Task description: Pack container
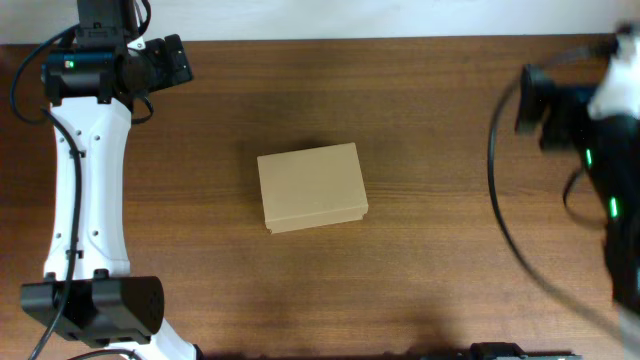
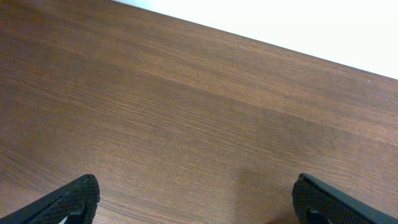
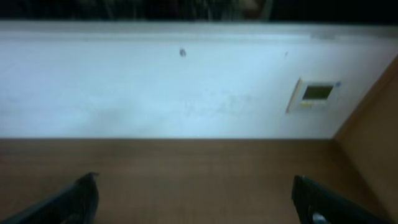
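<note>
From overhead, the container lies near the middle of the table. Its flap looks folded down (I see no gap at the edges), and nothing to pack is visible on the wood around it. The left gripper is at the far left corner and the right gripper at the far right edge, both well apart from the box. The right arm appears blurred, so its exact pose is hard to read.

In the left wrist view, the two dark fingers stand wide apart with only bare wood between them, so this gripper holds nothing.

In the right wrist view, the picture is soft, but the fingers are also spread wide and empty. They point toward a pale wall with a small panel on it.

I think the risks are these. Neither wrist camera sees the box, so an approach could arrive off-centre. The box is probably light, and a push from one side may slide or turn it instead of lifting the flap. The flap may also fall shut again if nothing holds it.
</note>
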